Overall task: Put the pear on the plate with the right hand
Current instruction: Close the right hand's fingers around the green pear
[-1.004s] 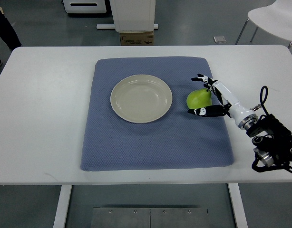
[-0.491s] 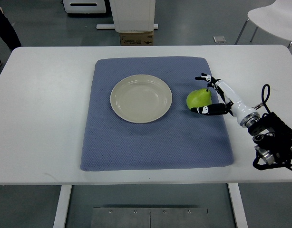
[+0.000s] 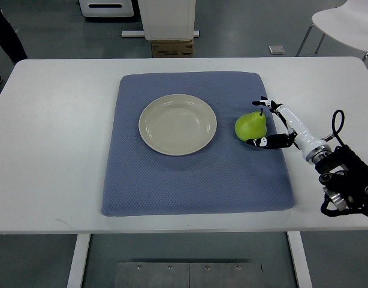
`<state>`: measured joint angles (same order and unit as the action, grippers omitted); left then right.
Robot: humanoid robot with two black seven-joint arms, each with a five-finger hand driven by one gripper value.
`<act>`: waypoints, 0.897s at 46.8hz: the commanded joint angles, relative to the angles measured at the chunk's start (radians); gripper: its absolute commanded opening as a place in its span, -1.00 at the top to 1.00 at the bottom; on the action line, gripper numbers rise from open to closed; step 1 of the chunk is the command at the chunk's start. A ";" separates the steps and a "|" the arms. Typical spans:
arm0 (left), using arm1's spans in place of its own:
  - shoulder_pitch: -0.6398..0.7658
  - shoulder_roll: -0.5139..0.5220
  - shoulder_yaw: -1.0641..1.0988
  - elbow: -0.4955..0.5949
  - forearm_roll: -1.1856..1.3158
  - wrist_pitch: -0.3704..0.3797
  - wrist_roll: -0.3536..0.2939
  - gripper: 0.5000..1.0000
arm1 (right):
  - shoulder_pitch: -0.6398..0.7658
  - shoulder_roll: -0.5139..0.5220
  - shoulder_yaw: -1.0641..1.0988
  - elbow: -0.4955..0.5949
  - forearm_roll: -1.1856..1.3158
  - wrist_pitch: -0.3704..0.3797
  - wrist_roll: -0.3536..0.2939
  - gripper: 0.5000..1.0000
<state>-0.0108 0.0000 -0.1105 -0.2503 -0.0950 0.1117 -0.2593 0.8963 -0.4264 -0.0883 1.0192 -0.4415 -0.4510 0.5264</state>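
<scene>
Right robot hand (image 3: 271, 123), fingers spread, brackets the pear (image 3: 250, 125) right of the plate (image 3: 178, 124) without gripping; an uneven closure could roll the fruit away.

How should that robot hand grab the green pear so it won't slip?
Probably around the pear's wide round belly, coming from its right, where the right hand sits open. The stem end points up-right and narrows, so fingers would likely slide off there. The plate lies left, so a right-side grip leaves that way open.
</scene>
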 commanded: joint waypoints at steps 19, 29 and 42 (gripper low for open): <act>0.000 0.000 0.000 0.000 0.000 0.000 0.000 -1.00 | 0.013 0.014 -0.045 -0.008 -0.002 -0.020 -0.009 -0.47; 0.000 0.000 0.000 0.000 0.000 0.000 0.000 -1.00 | 0.032 0.032 -0.091 -0.037 -0.003 -0.025 -0.003 0.24; 0.000 0.000 0.000 0.000 0.000 0.000 0.000 -1.00 | 0.047 0.040 -0.091 -0.045 0.003 -0.023 -0.011 1.00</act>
<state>-0.0106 0.0000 -0.1103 -0.2499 -0.0951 0.1120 -0.2593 0.9416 -0.3857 -0.1810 0.9740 -0.4412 -0.4749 0.5162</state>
